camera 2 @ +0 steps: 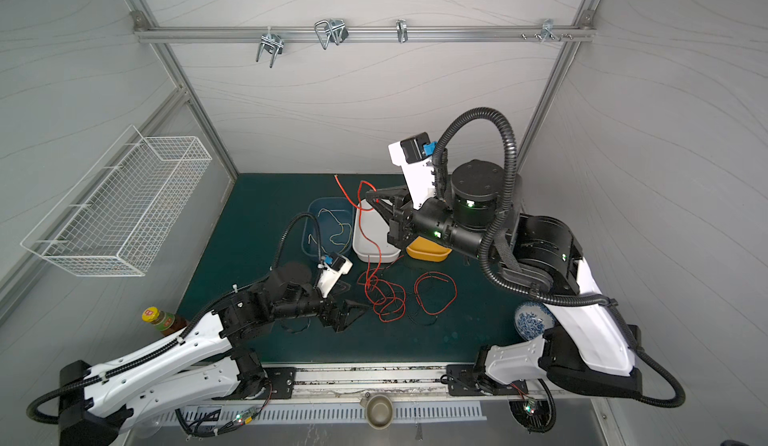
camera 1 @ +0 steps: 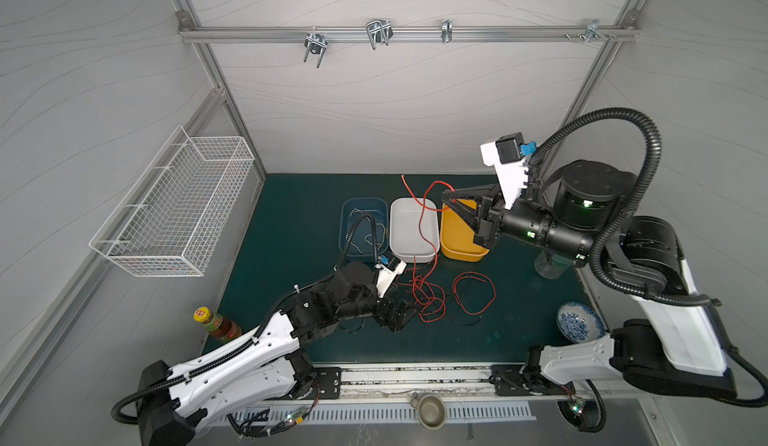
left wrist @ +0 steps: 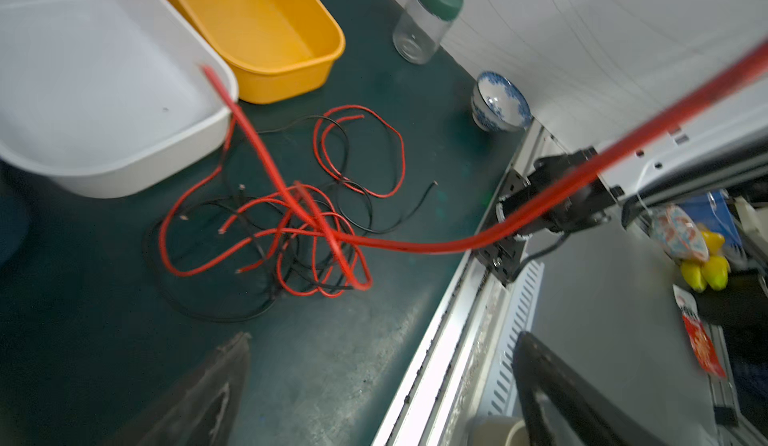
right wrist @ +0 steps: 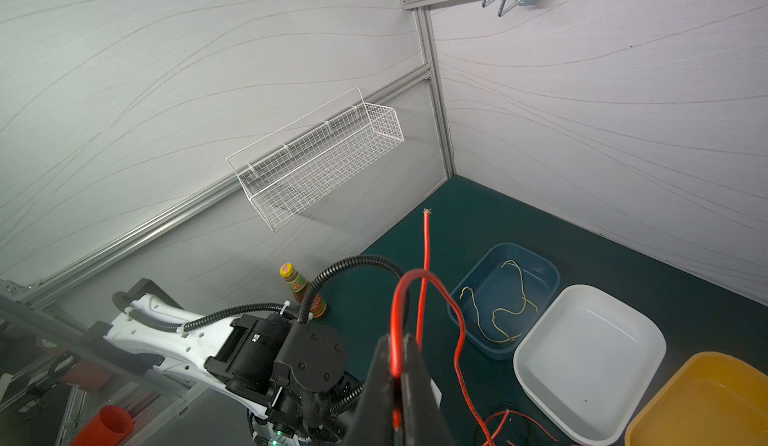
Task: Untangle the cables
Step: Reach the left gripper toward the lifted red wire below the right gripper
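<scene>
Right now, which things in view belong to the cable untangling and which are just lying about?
Job: red cable, pinched in the shut right gripper; red-and-black tangle on the mat by the open left gripper; yellow cables in the blue tray; probably the white tray and yellow tray too.
Lying about: sauce bottle, jar, bowl, wire basket, hooks.
</scene>
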Available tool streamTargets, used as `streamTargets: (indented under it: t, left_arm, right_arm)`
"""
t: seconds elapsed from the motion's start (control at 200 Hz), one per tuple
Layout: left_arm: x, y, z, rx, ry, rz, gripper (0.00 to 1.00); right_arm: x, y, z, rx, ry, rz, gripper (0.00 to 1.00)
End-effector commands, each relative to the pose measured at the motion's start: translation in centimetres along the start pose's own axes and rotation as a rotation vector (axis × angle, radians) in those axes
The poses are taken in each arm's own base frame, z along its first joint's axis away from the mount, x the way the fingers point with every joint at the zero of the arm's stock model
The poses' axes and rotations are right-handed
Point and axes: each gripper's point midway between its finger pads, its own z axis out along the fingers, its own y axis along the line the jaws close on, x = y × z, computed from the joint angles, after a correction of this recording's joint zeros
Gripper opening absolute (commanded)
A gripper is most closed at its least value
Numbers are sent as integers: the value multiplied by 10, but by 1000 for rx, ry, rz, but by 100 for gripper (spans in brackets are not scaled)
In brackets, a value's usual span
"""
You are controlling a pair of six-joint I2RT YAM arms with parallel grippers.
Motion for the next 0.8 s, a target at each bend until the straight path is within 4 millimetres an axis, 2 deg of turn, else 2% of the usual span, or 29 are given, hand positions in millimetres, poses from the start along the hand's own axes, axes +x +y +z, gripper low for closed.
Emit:
streamTargets:
  t: [0.0, 0.11, 0.245, 0.36, 0.46, 0.515, 0.68, 0.75, 0.795]
  left_arm:
    - [-36, -2, -1, -37, -92, 68, 99]
    - [-34, 8, 13, -80, -64, 39, 98]
    - [-42, 18, 23, -135, -82, 28, 97]
    - [-45, 22, 29, -157, -77, 23, 90]
    - [-41, 26, 35, -169, -48, 18, 83]
    - [-38, 27, 37, -173, -37, 13, 77]
    - [-34, 27, 42, -159, -10, 12, 46]
    - [-33, 28, 42, -158, -6, 6, 42]
    - [-34, 29, 43, -156, -8, 2, 35]
  right_arm:
    - [-2, 1, -9, -19, -12, 17, 0]
    - [-2, 2, -9, -26, -14, 22, 0]
    - [-2, 3, -10, -34, -17, 27, 0]
    - [-2, 4, -12, -39, -22, 29, 0]
    - [-4, 5, -16, -46, -31, 31, 0]
    - [-3, 5, -16, -47, -30, 33, 0]
    - [-3, 5, -16, -51, -40, 38, 0]
    - [-3, 5, -17, -54, -45, 39, 0]
    - [-4, 5, -18, -55, -48, 41, 0]
